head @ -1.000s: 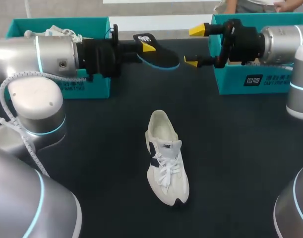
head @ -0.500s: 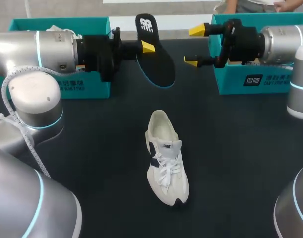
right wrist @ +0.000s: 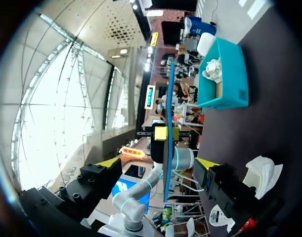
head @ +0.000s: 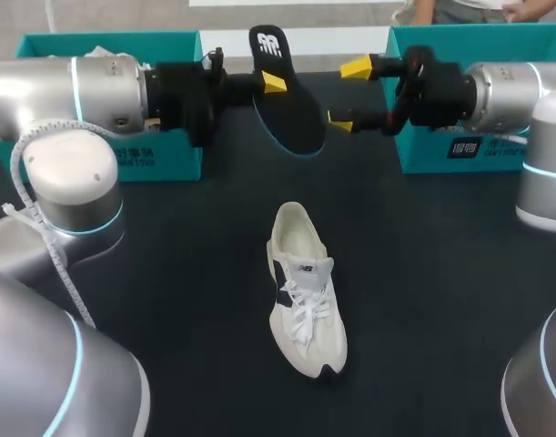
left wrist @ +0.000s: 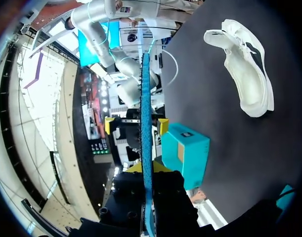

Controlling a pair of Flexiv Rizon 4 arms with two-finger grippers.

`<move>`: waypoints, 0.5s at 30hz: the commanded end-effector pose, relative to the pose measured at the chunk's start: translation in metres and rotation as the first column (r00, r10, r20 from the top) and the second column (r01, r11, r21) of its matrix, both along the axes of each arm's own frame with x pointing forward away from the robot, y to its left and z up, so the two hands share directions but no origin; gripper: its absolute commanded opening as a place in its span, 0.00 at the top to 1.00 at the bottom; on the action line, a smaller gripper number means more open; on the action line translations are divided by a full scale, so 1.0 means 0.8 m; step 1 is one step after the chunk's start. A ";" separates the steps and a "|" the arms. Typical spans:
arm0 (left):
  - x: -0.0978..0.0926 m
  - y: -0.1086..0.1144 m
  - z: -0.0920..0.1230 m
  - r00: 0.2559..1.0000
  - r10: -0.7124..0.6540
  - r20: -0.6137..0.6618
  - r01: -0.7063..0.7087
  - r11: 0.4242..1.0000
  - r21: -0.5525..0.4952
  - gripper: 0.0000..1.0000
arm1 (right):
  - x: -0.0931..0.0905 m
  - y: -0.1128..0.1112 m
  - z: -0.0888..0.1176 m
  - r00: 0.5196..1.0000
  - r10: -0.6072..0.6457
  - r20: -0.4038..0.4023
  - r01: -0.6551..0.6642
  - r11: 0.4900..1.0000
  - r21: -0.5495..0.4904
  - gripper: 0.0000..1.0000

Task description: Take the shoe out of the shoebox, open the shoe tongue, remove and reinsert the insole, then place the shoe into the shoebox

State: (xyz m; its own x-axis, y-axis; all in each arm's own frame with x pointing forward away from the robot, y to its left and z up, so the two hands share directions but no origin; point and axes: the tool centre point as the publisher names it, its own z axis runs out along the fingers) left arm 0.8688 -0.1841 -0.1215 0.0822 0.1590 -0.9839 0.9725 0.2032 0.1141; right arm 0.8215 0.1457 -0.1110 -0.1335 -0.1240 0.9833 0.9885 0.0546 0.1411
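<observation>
Insole (head: 294, 118) pinched in left gripper (head: 268, 86), right gripper (head: 348, 94) spread wide beside it

The left arm (head: 32, 91) and right arm (head: 510, 86) are built of smooth silver-grey cylindrical links, each joint edged with a thin light-blue lit ring (head: 75, 91). The left arm also has a rounded off-white cap (head: 64, 168) and a white braided cable (head: 16, 173) running along it. Both wrists end in matt black housings (head: 182, 91), and the fingers carry bright yellow wedge-shaped tips (head: 357, 66). In the right wrist view the black finger blocks (right wrist: 89, 185) show recessed round screw holes.
</observation>
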 end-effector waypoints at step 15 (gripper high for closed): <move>0.014 -0.036 0.004 0.999 -0.014 0.037 0.014 1.000 -0.003 1.00 | 0.004 0.031 -0.002 0.998 0.057 0.016 -0.057 0.998 -0.012 0.64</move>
